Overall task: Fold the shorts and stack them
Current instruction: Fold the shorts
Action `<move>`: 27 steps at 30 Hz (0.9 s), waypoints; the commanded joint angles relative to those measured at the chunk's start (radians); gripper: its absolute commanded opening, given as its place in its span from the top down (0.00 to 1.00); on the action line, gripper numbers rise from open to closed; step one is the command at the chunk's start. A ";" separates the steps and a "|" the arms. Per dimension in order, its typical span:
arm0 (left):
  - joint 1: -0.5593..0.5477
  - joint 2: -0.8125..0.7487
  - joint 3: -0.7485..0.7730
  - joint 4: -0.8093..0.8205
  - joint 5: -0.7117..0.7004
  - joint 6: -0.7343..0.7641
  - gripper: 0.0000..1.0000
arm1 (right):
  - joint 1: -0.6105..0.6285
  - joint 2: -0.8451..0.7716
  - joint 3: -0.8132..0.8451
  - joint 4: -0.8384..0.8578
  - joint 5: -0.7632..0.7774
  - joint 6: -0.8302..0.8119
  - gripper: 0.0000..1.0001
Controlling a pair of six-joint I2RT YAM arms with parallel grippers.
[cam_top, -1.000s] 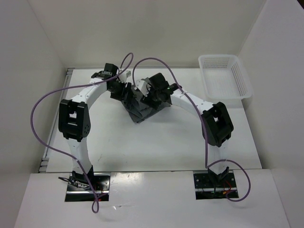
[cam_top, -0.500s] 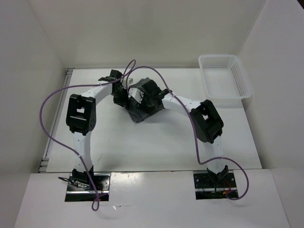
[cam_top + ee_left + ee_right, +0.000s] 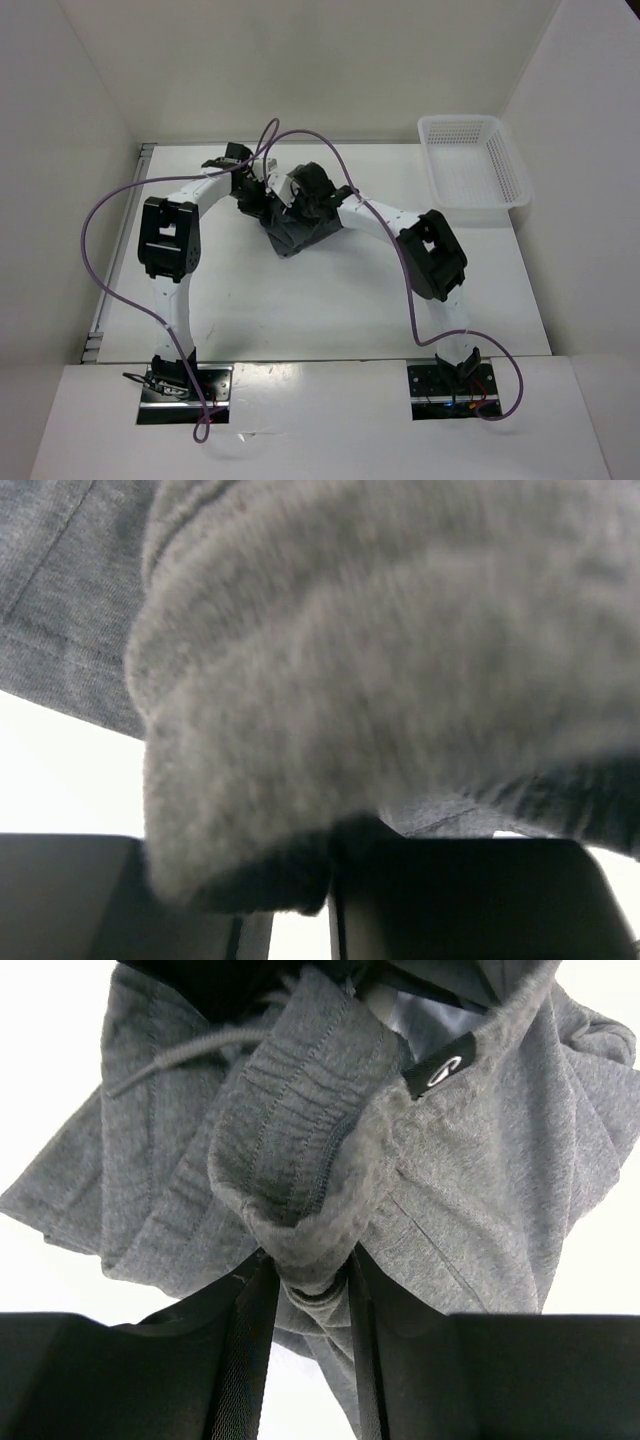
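1. Between the right arm's two black fingers point(image 3: 130, 1370), the jaws are drawn narrow and clamp a rolled fold of the shorts point(image 3: 480, 1170). The ribbed elastic waistband point(image 3: 300, 1090) rises from the pinch towards 12 o'clock.
2. In the right wrist view, a thin grey drawstring point(image 3: 190, 1055) trails off at 10 o'clock of that fold. A small black label point(image 3: 440, 1068) with a white mark sits at 1 o'clock.
3. In the left wrist view, the left arm's dark fingers point(image 3: 450, 900) sit almost together. The jaws are nearly closed, with a thick, blurred lump of grey fabric tucked down into the seam between them. The cloth fills most of that view, and white desk shows at 8 o'clock.
4. From above, the shorts point(image 3: 292, 240) form a bunched dark-grey heap on the desk point(image 3: 300, 310), just towards 12 o'clock from its middle.
5. The left jaws meet the heap at its 9 o'clock side and the right jaws near its middle. They are close beside each other.
6. The left arm point(image 3: 168, 250) and the right arm point(image 3: 432, 255) arch inward from their bases at 6 o'clock. A purple cable point(image 3: 95, 215) loops off each.
7. A white mesh basket point(image 3: 460, 122) stands in the desk's 2 o'clock corner, well apart from the shorts.
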 commanded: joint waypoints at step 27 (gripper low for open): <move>0.099 0.249 0.384 -0.072 0.125 0.023 0.78 | 0.168 0.071 0.093 -0.049 -0.084 0.066 1.00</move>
